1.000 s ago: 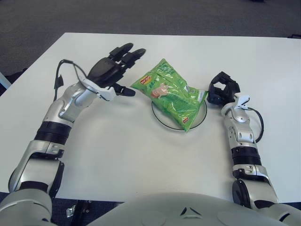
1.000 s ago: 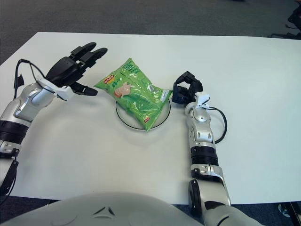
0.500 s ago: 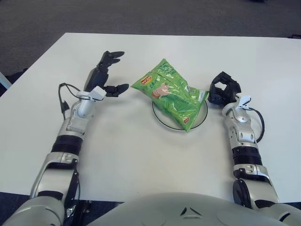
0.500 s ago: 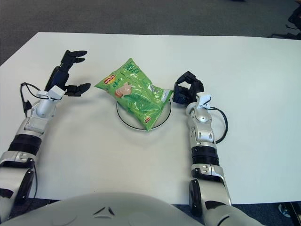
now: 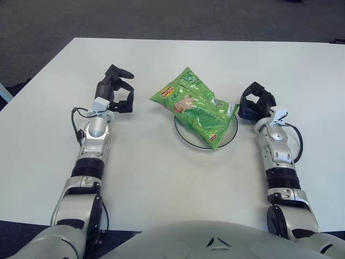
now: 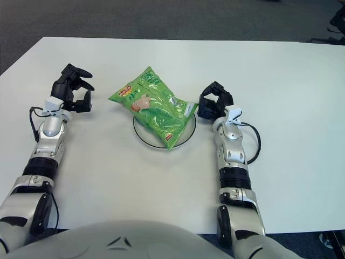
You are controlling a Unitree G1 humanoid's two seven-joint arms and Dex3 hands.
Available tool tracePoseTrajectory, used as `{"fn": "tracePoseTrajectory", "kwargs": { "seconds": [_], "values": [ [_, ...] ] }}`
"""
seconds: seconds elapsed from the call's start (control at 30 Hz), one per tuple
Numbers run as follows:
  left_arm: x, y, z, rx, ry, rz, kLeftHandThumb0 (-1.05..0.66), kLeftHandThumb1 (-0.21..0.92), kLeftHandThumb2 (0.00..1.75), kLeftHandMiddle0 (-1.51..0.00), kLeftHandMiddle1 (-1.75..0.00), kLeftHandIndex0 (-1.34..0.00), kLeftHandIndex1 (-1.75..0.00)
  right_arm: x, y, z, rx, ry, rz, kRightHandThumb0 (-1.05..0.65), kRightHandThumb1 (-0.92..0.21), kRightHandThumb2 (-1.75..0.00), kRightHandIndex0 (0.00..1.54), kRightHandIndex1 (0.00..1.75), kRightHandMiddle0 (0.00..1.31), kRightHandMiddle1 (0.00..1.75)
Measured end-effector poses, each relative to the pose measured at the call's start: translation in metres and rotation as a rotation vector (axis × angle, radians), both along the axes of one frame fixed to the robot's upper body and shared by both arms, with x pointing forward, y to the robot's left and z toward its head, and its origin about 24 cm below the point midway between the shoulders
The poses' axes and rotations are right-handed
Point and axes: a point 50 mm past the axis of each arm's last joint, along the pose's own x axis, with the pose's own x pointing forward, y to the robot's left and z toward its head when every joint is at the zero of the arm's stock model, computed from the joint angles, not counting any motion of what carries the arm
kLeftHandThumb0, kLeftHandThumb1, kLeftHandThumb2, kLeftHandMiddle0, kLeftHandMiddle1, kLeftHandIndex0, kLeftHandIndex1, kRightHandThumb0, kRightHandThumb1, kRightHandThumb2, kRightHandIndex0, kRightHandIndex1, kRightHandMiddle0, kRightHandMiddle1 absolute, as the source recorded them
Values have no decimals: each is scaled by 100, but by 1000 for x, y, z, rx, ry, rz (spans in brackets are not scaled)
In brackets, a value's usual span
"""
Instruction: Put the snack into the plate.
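White table (image 5: pixel 161 178) on dark grey carpet (image 5: pixel 161 19)

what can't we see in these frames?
- Plate middle: hidden under the snack bag in both views.
- Bag's small print: too small to read.
- Right robot hand palm: turned away, fingers curled.
- Left robot hand contact with table: unclear.

**Materials and finish**

Snack bag (image 5: pixel 195 106): glossy green plastic film, crinkled, with highlights along its creases. Plate (image 5: pixel 232 132): smooth, pale, dark-rimmed. Table (image 5: pixel 161 178): white, matt, smooth. Left hand (image 5: pixel 114 91) and right hand (image 5: pixel 255 102): matt black plastic; forearms satin silver metal with black bands. Far floor (image 5: pixel 161 16): dark, rough carpet.
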Motion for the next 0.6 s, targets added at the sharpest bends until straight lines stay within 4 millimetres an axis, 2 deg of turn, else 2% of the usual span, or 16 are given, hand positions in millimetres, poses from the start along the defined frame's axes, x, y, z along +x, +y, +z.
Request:
{"fn": "tracePoseTrajectory", "kwargs": {
  "seconds": [0.17,0.27,0.33,0.6],
  "values": [
    [1,-4,-4,-114,49,-6,-1,-13,174,-94,-175,-84,-151,0,0,0,1,1,0,-50,-26,-139,131,175,66,175],
    [0,-7,-4,-152,72,-8,-34,13,151,-117,-175,-72,-167,0,0,0,1,2,0,-51,-26,-139,131,175,66,175],
    [-1,-8,-5,-166,89,-11,-42,19,145,-123,-175,-70,-171,0,0,0,1,2,0,-51,-26,-139,131,175,66,175],
    [-5,-13,-9,-186,162,-21,-50,26,139,-133,-175,-67,-174,-1,0,1,0,2,1,-51,-26,-139,131,175,66,175]
  ]
}}
